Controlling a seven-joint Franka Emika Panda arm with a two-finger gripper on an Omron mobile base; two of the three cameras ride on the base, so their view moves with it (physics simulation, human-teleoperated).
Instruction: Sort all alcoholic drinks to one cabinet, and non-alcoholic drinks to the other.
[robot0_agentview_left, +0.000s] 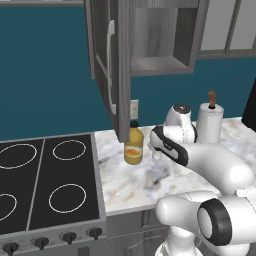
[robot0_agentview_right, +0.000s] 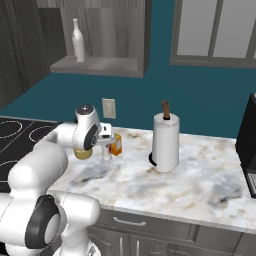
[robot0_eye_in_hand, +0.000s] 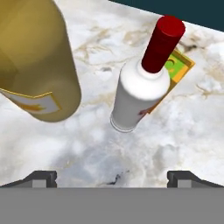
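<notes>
Here, jaws wide above white red-capped bottle (robot0_eye_in_hand: 140, 94), amber bottle (robot0_eye_in_hand: 37, 61) cut off at frame edge, orange carton (robot0_eye_in_hand: 177, 70) mostly hidden behind it.

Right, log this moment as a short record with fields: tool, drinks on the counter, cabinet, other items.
tool: open, holding nothing, hovering above the marble counter
nearest drink: white bottle with red cap, upright, ahead of the tool
second drink: yellow bottle, upright beside it
carton: orange and green carton behind the white bottle
open cabinet: shelf holds one white bottle
other: paper towel holder, stove
</notes>
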